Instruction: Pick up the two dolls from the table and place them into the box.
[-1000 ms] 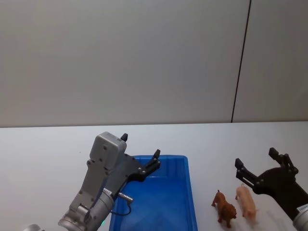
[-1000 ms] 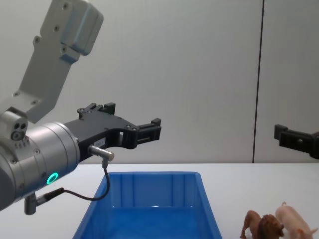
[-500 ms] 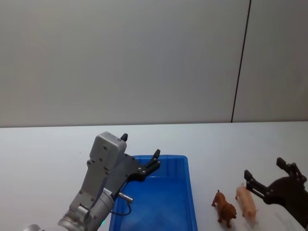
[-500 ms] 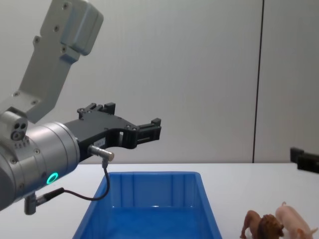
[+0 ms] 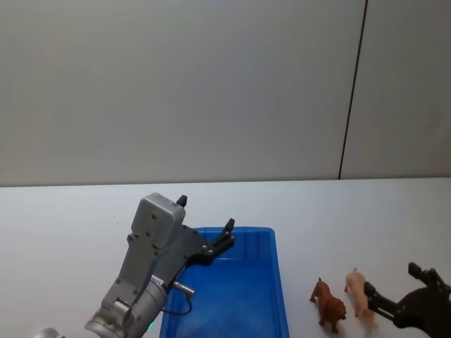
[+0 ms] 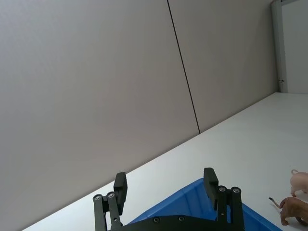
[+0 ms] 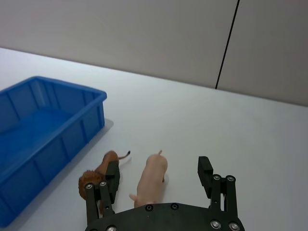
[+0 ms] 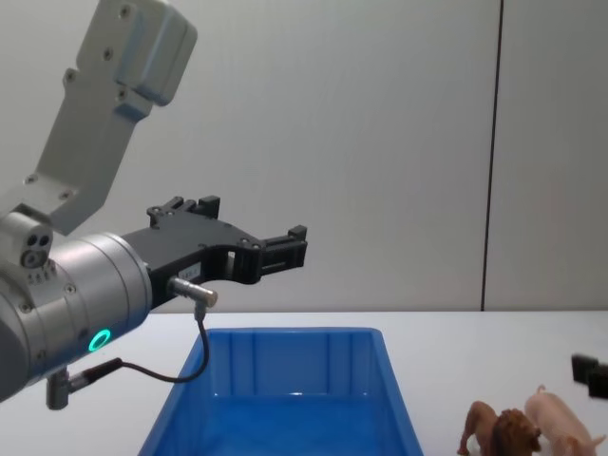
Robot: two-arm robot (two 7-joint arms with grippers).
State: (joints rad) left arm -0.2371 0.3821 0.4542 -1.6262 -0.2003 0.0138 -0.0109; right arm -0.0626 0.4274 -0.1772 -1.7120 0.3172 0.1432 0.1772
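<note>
Two dolls stand side by side on the white table (image 5: 70,211), right of the box: a brown lion (image 5: 329,304) and a pale pink pig (image 5: 359,296). The blue box (image 5: 280,282) sits in front of me, nothing visible inside. My right gripper (image 5: 392,279) is open, low and just on the near right of the pig. In the right wrist view the pig (image 7: 151,180) lies between the right gripper's (image 7: 159,171) spread fingers, with the lion (image 7: 98,175) by one finger. My left gripper (image 5: 206,213) hangs open and holds nothing, above the box's far left corner.
A plain grey wall with a dark vertical seam (image 5: 352,91) backs the table. White tabletop stretches right of the dolls and beyond the box. The left arm's big silver body (image 8: 76,294) fills the left side of the chest view, above the box rim (image 8: 285,332).
My right gripper has dropped lower and drawn back toward me, ending close beside the pig. The left arm, the dolls and the box have stayed put.
</note>
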